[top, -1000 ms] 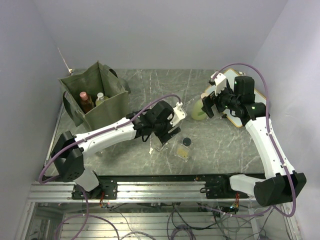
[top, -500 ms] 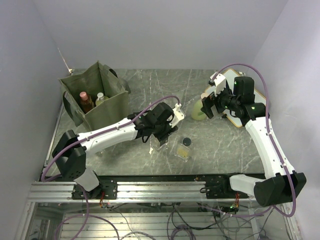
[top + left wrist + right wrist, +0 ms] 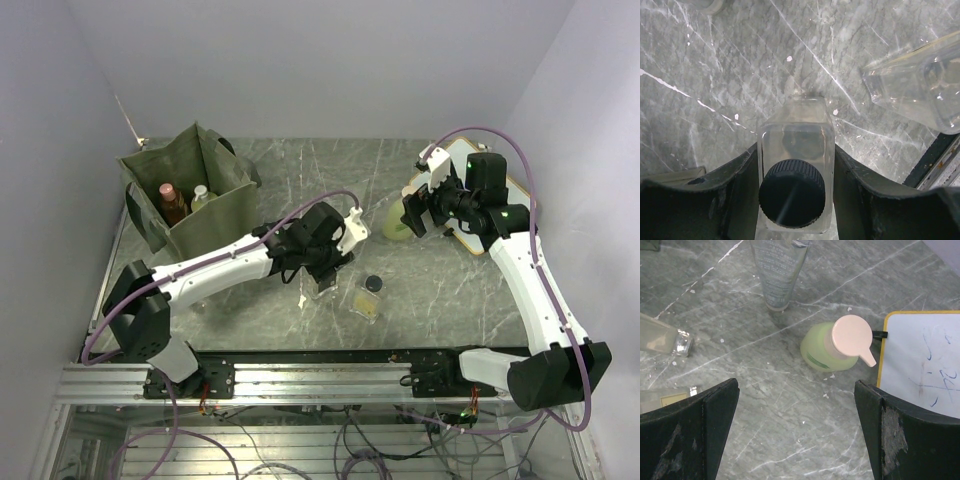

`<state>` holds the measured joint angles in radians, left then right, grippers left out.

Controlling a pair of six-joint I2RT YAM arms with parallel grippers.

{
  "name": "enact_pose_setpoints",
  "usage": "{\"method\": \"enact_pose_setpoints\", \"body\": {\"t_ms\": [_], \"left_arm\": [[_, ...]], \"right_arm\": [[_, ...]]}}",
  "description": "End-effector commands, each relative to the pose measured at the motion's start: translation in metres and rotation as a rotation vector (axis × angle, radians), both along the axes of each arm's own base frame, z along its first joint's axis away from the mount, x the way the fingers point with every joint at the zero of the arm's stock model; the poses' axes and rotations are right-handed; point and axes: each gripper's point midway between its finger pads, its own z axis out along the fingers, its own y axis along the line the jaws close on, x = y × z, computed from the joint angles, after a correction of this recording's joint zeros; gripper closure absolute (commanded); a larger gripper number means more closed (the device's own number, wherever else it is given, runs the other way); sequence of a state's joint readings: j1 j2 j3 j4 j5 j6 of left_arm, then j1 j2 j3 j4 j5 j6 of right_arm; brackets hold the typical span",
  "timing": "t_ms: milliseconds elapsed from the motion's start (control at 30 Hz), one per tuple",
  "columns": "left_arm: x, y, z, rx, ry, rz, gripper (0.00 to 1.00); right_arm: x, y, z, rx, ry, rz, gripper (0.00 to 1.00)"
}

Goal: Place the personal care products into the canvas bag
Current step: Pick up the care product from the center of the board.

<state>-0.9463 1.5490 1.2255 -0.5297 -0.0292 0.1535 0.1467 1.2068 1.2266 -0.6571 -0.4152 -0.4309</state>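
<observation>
A clear square bottle (image 3: 796,150) with a dark cap stands upright on the marble table, and my left gripper (image 3: 796,192) is shut on it, both fingers (image 3: 852,192) pressed flat to its sides. From above, that gripper (image 3: 322,280) is at mid-table. A second clear square bottle (image 3: 369,296) stands just to its right. The olive canvas bag (image 3: 222,215) stands at the back left, holding an orange bottle (image 3: 170,200) and a cream bottle (image 3: 201,197). My right gripper (image 3: 797,440) hangs open above the table, short of a yellow-green pump bottle (image 3: 822,350). A translucent grey tube (image 3: 777,270) stands beyond it.
The wood-framed whiteboard (image 3: 920,365) lies right beside the yellow-green bottle, at the back right under my right arm. Two small pale containers (image 3: 660,340) lie at the left edge of the right wrist view. The table's front rail (image 3: 320,375) runs along the near edge.
My left gripper has narrowed onto the clear square bottle, and its arm shifted slightly. The right arm has barely moved.
</observation>
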Motion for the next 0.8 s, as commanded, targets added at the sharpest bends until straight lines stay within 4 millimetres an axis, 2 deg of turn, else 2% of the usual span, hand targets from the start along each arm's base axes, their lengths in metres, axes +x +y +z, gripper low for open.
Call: {"method": "enact_pose_setpoints", "body": {"t_ms": [0,233,500,767], "left_arm": [[0.012,0.001,0.046,-0.096,-0.051,-0.037,0.93],[0.009,0.015,0.095,-0.173,-0.080,-0.134,0.93],[0.011,0.044,0.154,-0.227,-0.154,-0.161,0.93],[0.023,0.077,0.232,-0.315,-0.259,-0.083,0.93]], "right_arm": [[0.001,-0.001,0.011,0.001,-0.030,0.005,0.00],[0.002,0.001,0.013,0.009,-0.035,0.014,0.00],[0.002,0.003,0.016,0.018,-0.038,0.024,0.00],[0.004,0.007,0.016,0.027,-0.039,0.038,0.00]]}}
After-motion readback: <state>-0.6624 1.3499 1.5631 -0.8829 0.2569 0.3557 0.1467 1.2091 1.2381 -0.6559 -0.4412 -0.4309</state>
